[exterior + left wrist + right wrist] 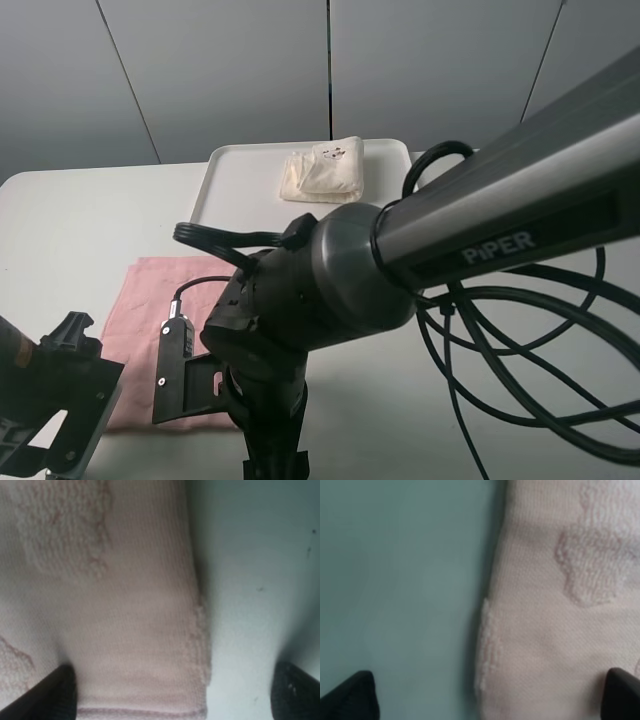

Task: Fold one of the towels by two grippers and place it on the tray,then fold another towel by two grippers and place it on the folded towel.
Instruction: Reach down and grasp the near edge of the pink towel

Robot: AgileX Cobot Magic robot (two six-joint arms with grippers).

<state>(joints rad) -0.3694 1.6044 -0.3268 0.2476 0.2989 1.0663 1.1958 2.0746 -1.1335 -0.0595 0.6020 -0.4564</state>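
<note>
A pink towel lies flat on the white table, near the front left. A cream towel lies folded on the white tray at the back. My left gripper is open, low over a near corner of the pink towel, one finger over cloth and the other over bare table. My right gripper is open, straddling the towel's other near edge the same way. In the exterior view the arms hide both sets of fingers.
The right arm's dark body fills the middle of the exterior view and covers the pink towel's right part. Black cables loop on the table at the right. A grey wall stands behind the tray.
</note>
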